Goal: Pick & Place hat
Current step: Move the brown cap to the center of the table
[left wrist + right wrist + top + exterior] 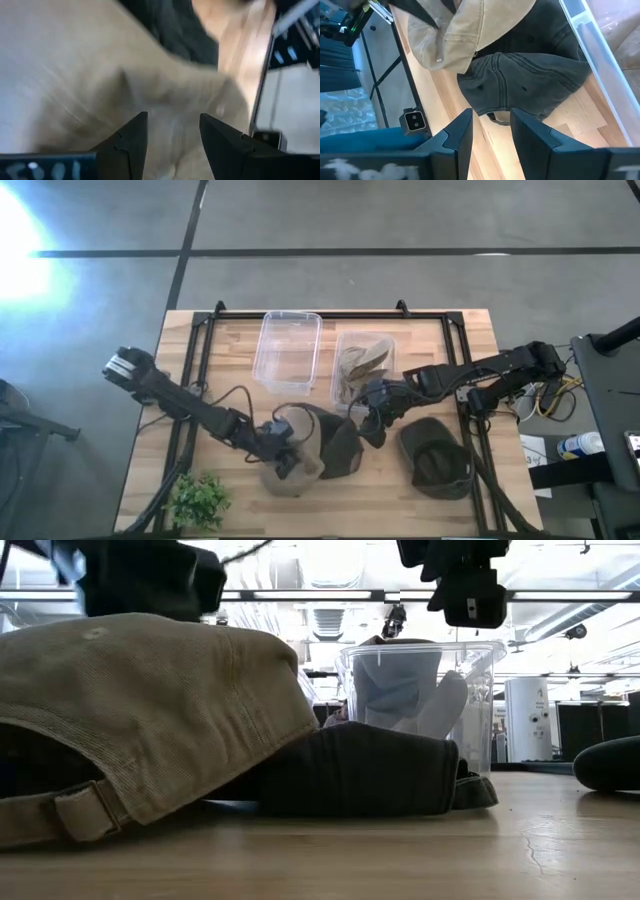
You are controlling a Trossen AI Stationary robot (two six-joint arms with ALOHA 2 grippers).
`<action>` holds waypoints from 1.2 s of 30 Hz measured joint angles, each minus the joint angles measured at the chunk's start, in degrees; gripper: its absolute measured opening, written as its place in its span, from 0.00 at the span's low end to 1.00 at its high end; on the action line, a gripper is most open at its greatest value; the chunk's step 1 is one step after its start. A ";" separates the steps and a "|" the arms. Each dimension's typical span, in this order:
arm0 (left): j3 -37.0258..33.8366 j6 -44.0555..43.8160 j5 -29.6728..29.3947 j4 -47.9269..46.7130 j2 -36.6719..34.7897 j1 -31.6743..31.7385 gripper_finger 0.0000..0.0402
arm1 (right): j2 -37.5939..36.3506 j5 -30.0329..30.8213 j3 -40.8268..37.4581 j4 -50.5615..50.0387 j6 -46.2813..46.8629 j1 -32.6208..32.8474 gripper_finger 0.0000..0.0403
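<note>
The left gripper (284, 452) hangs over the tan hat (290, 465) near the front of the wooden surface (190, 380); in its wrist view the two dark fingers (131, 142) stand parted, jaws released, with tan cloth showing in the gap and nothing pinched between them, though whether the tips touch the fabric cannot be told. The right gripper (372, 423) hovers just beside the dark grey hat (338, 442), jaws likewise spread and empty, the fingers (460, 137) held above the hat's edge and bare wood. The tan hat (465, 30) lies crown up, partly overlapping the dark grey hat (520, 75); in the low view its adjusting strap (85, 810) faces the front of the surface, and the dark grey hat (360, 775) sits behind it, its long axis running roughly from left to right. A third, olive hat (438, 455) rests apart on the right side of the surface, its brim toward the back. Two clear bins stand toward the back: the left bin (288, 350) holds nothing visible, and the right bin (340, 380) carries a folded tan hat (365, 360). A small green plant (200, 500) sits at the front left corner.
</note>
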 joint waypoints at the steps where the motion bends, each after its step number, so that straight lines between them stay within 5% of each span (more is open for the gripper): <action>1: -0.40 -0.26 1.39 0.53 1.20 -0.35 0.43 | 0.00 -0.02 -0.02 -0.02 0.00 0.00 0.32; 9: -0.19 4.79 6.37 -8.40 9.80 -1.32 0.43 | 0.00 -0.23 -0.04 -0.08 0.15 0.00 0.32; 13: 2.76 14.55 6.88 -21.49 11.37 -1.40 0.43 | 0.00 -0.26 -0.04 -0.10 0.22 0.00 0.32; 19: 9.14 29.47 -0.31 -42.42 11.27 -1.48 0.43 | 0.00 -0.27 -0.04 -0.17 0.87 0.00 0.32; 27: 16.32 51.15 -3.10 -43.56 11.02 -5.33 0.43 | 0.02 -0.23 -0.24 -0.26 0.79 0.00 0.32; 30: 18.88 48.77 -7.84 -46.35 10.06 -6.37 0.43 | 0.02 -0.23 -0.51 -0.22 0.81 0.00 0.32; 36: 19.53 24.80 -16.25 -48.09 5.84 -5.51 0.43 | 0.02 -0.12 -1.51 -0.15 0.81 0.00 0.32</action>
